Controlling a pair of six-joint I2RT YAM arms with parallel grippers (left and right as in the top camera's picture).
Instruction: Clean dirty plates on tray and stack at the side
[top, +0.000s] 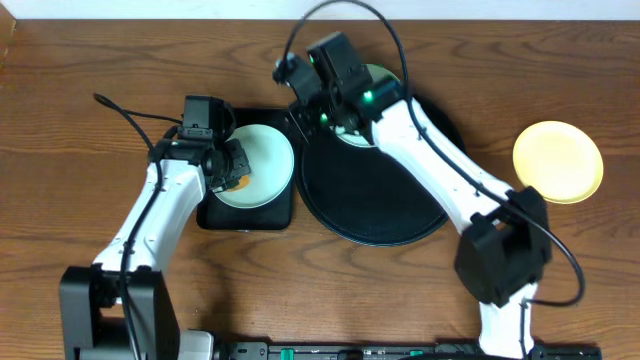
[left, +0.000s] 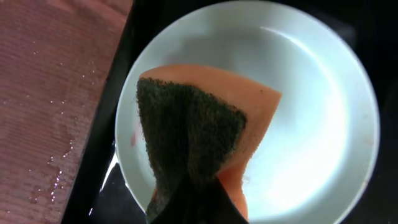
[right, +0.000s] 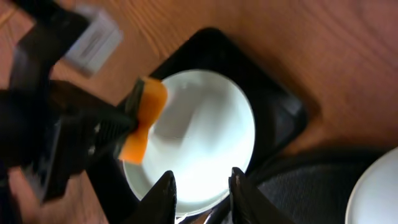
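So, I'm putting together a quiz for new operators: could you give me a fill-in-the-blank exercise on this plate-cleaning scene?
1. The left gripper holds an orange sponge over the mint-white plate on the ___ black tray.
2. The lone plate on the bare table is pale ___.
3. The round black tray carries only ___ of the three plates.
Missing words: rectangular; yellow; one.
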